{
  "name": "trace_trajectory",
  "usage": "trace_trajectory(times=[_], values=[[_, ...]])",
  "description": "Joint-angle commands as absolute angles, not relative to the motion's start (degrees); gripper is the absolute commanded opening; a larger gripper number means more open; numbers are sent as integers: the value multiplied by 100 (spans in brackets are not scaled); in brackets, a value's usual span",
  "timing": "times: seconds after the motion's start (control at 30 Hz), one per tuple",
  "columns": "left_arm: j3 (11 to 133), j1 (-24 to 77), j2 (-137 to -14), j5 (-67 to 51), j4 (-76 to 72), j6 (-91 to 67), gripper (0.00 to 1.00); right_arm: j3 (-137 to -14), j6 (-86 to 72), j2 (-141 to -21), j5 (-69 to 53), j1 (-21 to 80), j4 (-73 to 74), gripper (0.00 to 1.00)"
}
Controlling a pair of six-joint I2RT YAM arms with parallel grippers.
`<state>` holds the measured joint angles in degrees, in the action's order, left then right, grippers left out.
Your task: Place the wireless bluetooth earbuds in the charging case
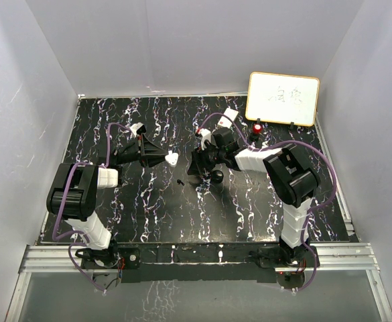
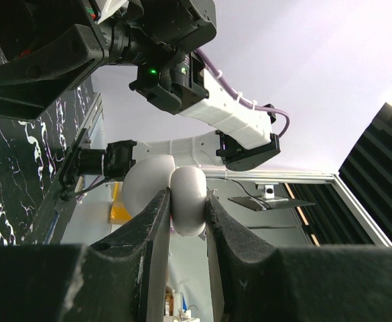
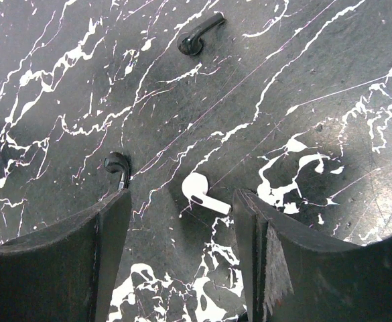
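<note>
My left gripper (image 1: 163, 159) is shut on a white charging case (image 1: 171, 158) and holds it above the table. In the left wrist view the case (image 2: 189, 198) sits clamped between the fingers with its lid (image 2: 145, 184) open. My right gripper (image 1: 198, 169) points down at the table, open. In the right wrist view a white earbud (image 3: 204, 193) lies on the table between the open fingers (image 3: 180, 201), its stem near the right finger. One black earbud (image 3: 118, 168) lies at the left fingertip, another (image 3: 199, 35) farther off. A second white earbud is out of view.
A black round puck (image 1: 218, 176) lies just right of my right gripper. A small whiteboard (image 1: 283, 98) stands at the back right, with a red-topped object (image 1: 257, 127) in front of it. The black marbled table (image 1: 149, 215) is walled by white panels.
</note>
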<state>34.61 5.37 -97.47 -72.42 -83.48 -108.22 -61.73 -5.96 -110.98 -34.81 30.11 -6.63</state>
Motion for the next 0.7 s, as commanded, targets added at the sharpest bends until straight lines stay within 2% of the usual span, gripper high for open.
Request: trace_trajectory(times=[0.0, 0.67], values=[[3467, 498, -9508, -7301, -10233, -10901, 0, -6443, -648, -11161, -3658, 3013, -1050, 60], [3443, 466, -9524, -7305, -10231, -10881, 0, -6145, -721, -11107, -3700, 3032, -1116, 58]])
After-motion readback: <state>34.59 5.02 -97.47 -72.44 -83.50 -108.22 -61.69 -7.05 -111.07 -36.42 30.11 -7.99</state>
